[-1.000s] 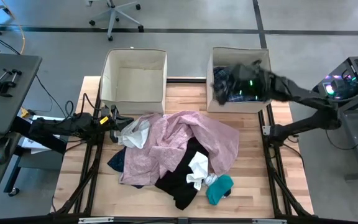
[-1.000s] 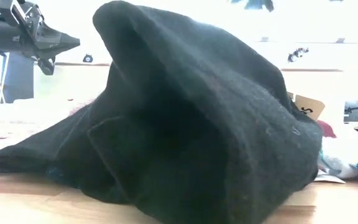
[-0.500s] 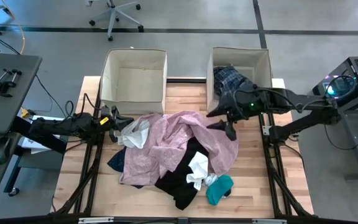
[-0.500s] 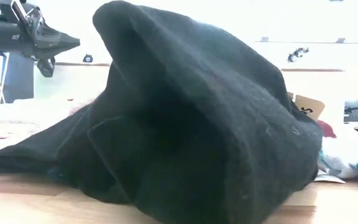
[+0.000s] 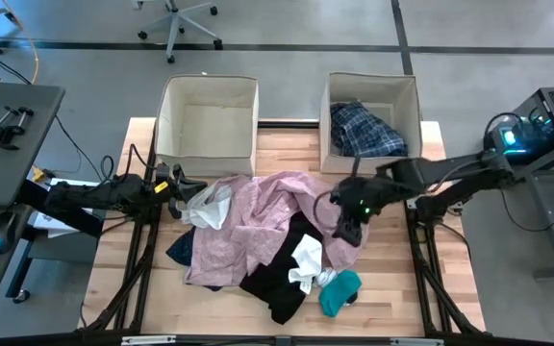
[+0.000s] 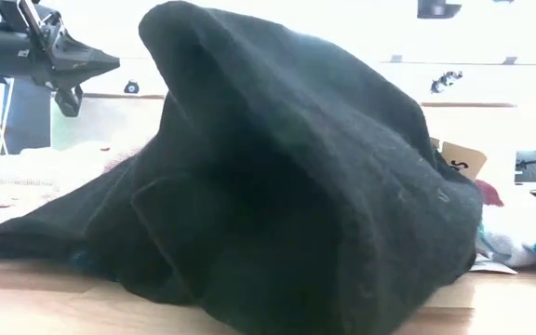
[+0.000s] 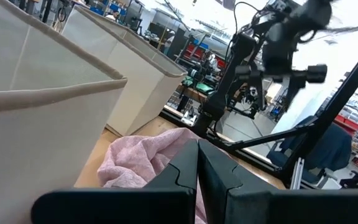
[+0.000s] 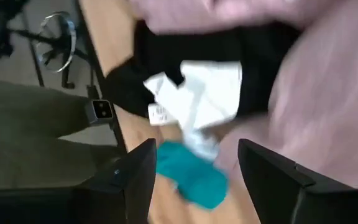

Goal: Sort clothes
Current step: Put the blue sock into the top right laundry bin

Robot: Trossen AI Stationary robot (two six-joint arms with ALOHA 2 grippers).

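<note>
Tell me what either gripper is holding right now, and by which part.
Nothing. The right gripper hangs open and empty over the pink shirt; the left gripper is shut on nothing.

A small tan tag (image 6: pixel 462 158) is seen in the low view, sticking out at about 3 o'clock from the big black garment (image 6: pixel 287 177), and one dark mark like the letter "S" can be made out on it. A little white label (image 8: pixel 158 113) is seen in the right wrist view on the white cloth (image 8: pixel 197 93), but its print cannot be read. No other words or numbers can be read.
</note>
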